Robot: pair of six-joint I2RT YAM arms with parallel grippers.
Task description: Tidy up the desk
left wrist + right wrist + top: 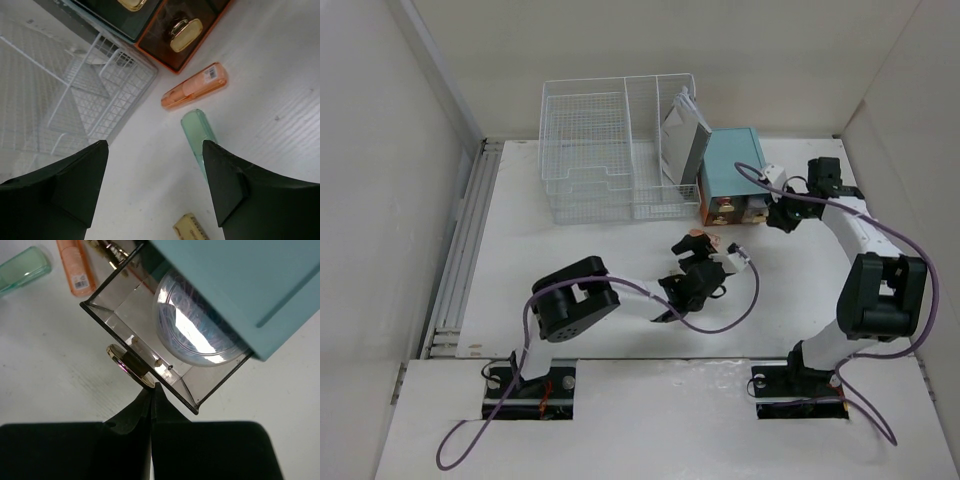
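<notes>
The white desk [590, 260] carries a teal drawer box [732, 162] at the back right. My right gripper [154, 388] is shut, its tips touching the edge of the gold knob [131, 365] of a smoky clear drawer [150, 315] that is pulled out. A clear round container [192, 332] lies in that drawer. In the top view the right gripper [766, 207] is at the box's front. My left gripper [154, 150] is open and empty, hovering over the desk near a green translucent case [197, 131], an orange tube [195, 86] and a yellowish eraser [190, 229].
A white wire-mesh basket [605, 150] stands at the back, left of the teal box, with a grey-white flat item [682, 135] leaning in its right compartment. An orange drawer with a gold knob [185, 34] sits in the box's front. White walls enclose the desk.
</notes>
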